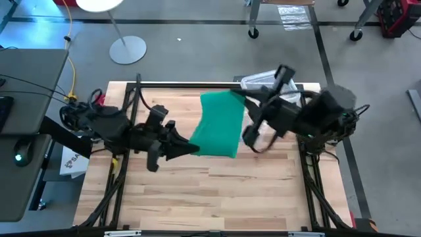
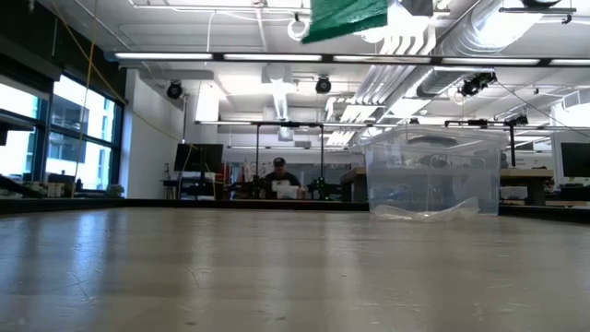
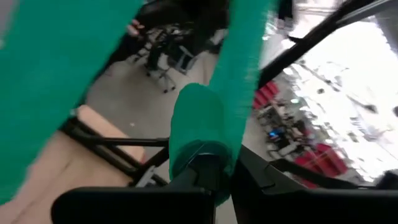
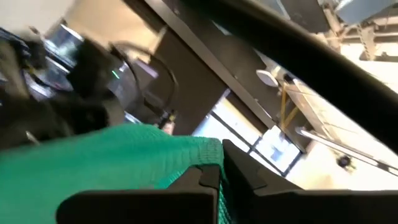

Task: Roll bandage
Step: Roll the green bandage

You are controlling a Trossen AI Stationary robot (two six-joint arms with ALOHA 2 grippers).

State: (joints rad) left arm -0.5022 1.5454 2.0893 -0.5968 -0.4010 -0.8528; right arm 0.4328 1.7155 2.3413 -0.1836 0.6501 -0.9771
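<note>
The green bandage (image 1: pixel 220 125) hangs spread out in the air above the table's middle, between my two grippers. In the low view only its lower edge (image 2: pixel 346 18) shows, at the picture's top. My left gripper (image 1: pixel 189 149) is shut on the bandage's near left end. My right gripper (image 1: pixel 238 99) is shut on its far right end. In the left wrist view the bandage (image 3: pixel 56 87) runs on as a wide band beyond the fingers. My left gripper pinches a bunched, rounded end of the bandage (image 3: pixel 199 134) between its two fingers, coming about level from the table's left. The strip runs up and away from there, clear of the table. My right gripper pinches the bandage's edge near a corner (image 4: pixel 202 152) between its two shut fingers, coming from the table's right and slanting slightly upward. The cloth stretches away from the fingers toward the left arm, lifted clear.
A clear plastic box (image 2: pixel 433 171) stands at the table's far right, partly under the right arm (image 1: pixel 316 115), with crinkly clear plastic (image 2: pixel 429 212) at its foot. The bare wooden tabletop (image 1: pixel 217 191) lies below and nearer. A lamp stand (image 1: pixel 128 49) is on the floor beyond.
</note>
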